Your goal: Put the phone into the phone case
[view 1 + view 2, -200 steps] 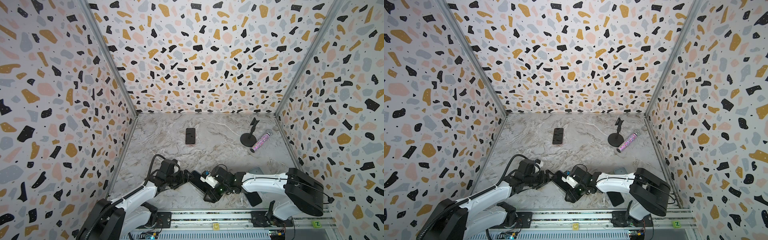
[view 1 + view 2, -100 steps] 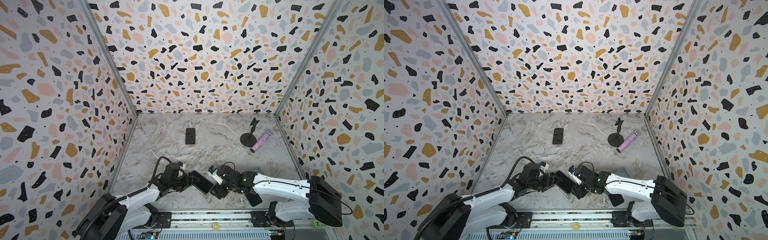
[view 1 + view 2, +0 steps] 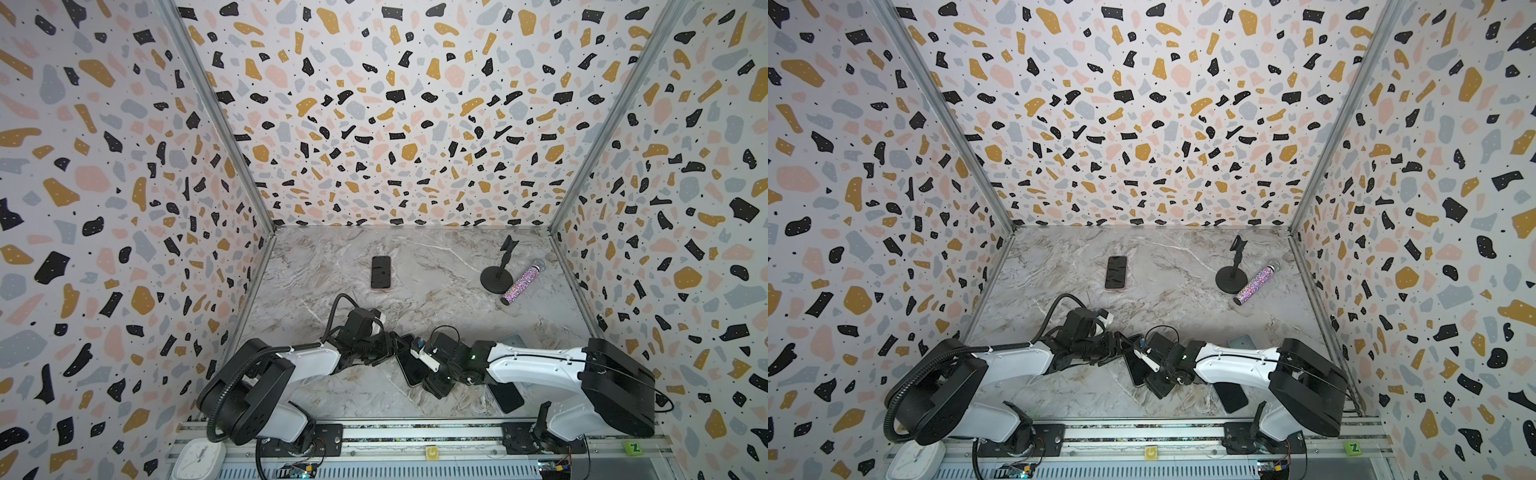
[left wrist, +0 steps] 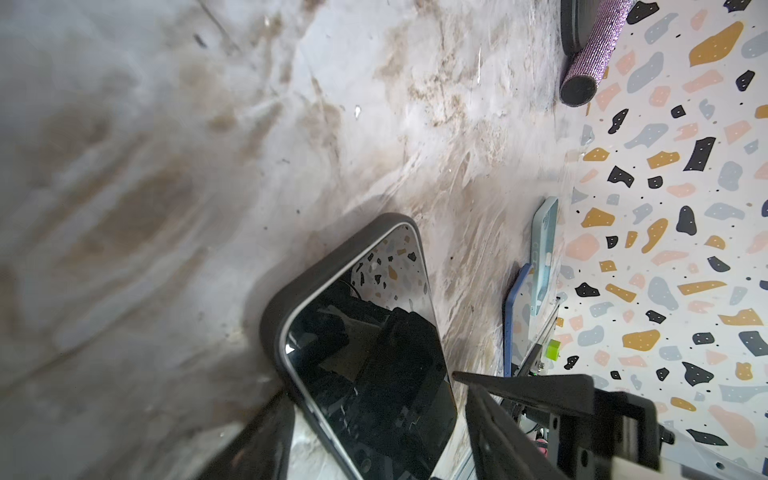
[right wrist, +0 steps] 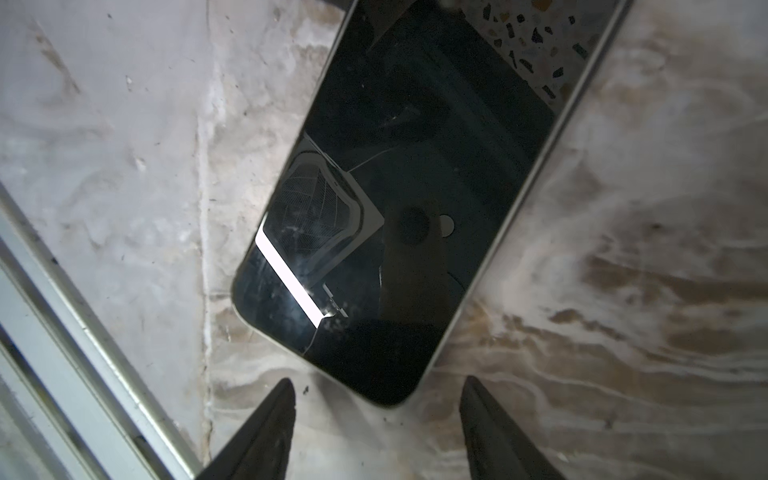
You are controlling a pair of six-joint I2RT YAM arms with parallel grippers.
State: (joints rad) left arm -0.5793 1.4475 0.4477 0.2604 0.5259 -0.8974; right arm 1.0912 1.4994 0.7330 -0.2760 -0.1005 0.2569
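Phone [image 5: 395,187], green "Z" tag [image 3: 632,448] (front rail [image 3: 415,433])

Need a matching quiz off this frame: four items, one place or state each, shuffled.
Things:
1. far phone
2. stand
3. microphone
4. near phone

Places or states:
A. upright, back right
B. front centre, screen up
C. back centre, screen up
D. glittery, lying on its side

Pairs: 1-C, 2-A, 3-D, 4-B
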